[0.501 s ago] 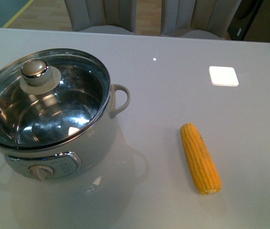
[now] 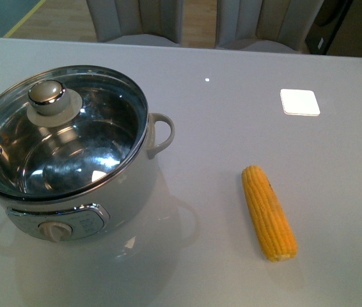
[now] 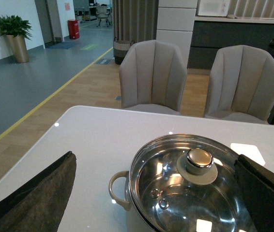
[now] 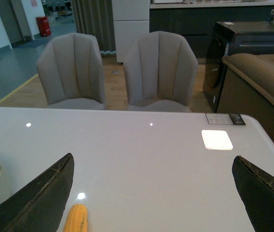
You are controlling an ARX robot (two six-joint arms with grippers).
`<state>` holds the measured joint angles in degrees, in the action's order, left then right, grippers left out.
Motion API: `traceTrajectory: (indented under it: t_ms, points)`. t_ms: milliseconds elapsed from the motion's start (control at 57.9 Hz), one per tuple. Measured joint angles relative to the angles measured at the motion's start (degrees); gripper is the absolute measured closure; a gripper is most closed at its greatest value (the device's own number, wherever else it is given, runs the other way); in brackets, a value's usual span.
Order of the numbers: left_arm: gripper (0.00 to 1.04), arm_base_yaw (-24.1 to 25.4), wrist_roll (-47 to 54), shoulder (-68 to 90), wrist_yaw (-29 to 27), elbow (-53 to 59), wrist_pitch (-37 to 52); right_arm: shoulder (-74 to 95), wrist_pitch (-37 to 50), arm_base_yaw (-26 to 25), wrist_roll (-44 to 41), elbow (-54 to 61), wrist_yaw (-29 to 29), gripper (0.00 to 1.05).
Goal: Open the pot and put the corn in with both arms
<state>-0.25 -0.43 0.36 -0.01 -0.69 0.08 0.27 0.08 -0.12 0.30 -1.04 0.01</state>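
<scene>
Since neither arm shows in the front view, I read both tools from their wrist cameras. The left gripper (image 3: 155,157) has its black jaws spread wide with nothing between them, and the right gripper (image 4: 152,157) is just as wide apart and just as empty.

The round white electric pot with its steel rim (image 2: 136,185) fills the left half of the front frame. Its glass lid (image 2: 85,137) sits closed on it, with the shiny knob (image 2: 47,94) toward the upper left of the lid. The yellow-orange husked corn cob (image 2: 268,212) lies on the white table (image 2: 232,128) at the lower right of the frame, well apart from the pot.

The cob's long axis runs mostly up and down the frame, its far end leaning a little left toward the pot and its near end pointing lower right. That is what the next moves turn on. The left wrist camera frames the knob between its jaws, so I judge the lid to be the left arm's job. The right wrist camera catches the cob's tip close by one jaw, off the centre line. I judge the right arm nearer, though it must shift across and close across the cob's width.
</scene>
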Motion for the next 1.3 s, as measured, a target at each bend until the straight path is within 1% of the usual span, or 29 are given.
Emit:
traceTrajectory:
  t_ms: [104,121,138,173,207,259,311,449,553,588,674,761,899,1089,1296]
  points:
    - [0.07,0.0,-0.2,0.17,-0.11,-0.11,-0.35,0.0,0.0,0.0,0.0,0.0,0.0,0.09]
    - [0.07,-0.09,-0.74,1.01,-0.39,-0.85,-2.6,0.0,0.0,0.0,0.0,0.0,0.0,0.09]
    - [0.07,-0.37,-1.6,3.21,-0.55,-2.71,-7.5,0.0,0.0,0.0,0.0,0.0,0.0,0.09]
    - [0.07,-0.96,-2.89,8.33,-1.07,-5.66,-13.62,0.0,0.0,0.0,0.0,0.0,0.0,0.09]
    - [0.07,-1.6,-3.48,11.63,-1.01,-6.71,-14.71,0.0,0.0,0.02,0.0,0.0,0.0,0.09]
    - [0.07,-2.05,-3.72,15.04,-0.83,-7.58,-13.6,0.0,0.0,0.02,0.0,0.0,0.0,0.09]
    - [0.07,-2.16,-3.98,18.56,-0.52,-8.81,-10.97,0.0,0.0,0.0,0.0,0.0,0.0,0.09]
    - [0.07,-2.89,-4.13,30.97,1.14,-12.83,0.09,0.0,0.0,0.02,0.0,0.0,0.0,0.09]
    - [0.07,-4.04,-3.23,42.91,1.75,-15.69,10.38,0.0,0.0,0.02,0.0,0.0,0.0,0.09]
    - [0.07,-4.31,-3.19,49.22,2.84,-17.31,15.43,0.0,0.0,0.02,0.0,0.0,0.0,0.09]
    - [0.07,-4.61,-2.14,60.0,2.91,-19.5,25.27,0.0,0.0,0.02,0.0,0.0,0.0,0.09]
    - [0.07,-5.03,0.26,72.19,0.85,-21.9,36.02,0.0,0.0,0.02,0.0,0.0,0.0,0.09]
    - [0.07,-6.03,1.31,87.43,-0.44,-25.24,48.13,0.0,0.0,0.02,0.0,0.0,0.0,0.09]
    - [0.07,-8.74,1.66,100.78,-0.15,-28.72,57.22,0.0,0.0,0.02,0.0,0.0,0.0,0.09]
    - [0.07,-10.23,2.58,107.86,0.35,-30.51,61.2,0.0,0.0,0.02,0.0,0.0,0.0,0.09]
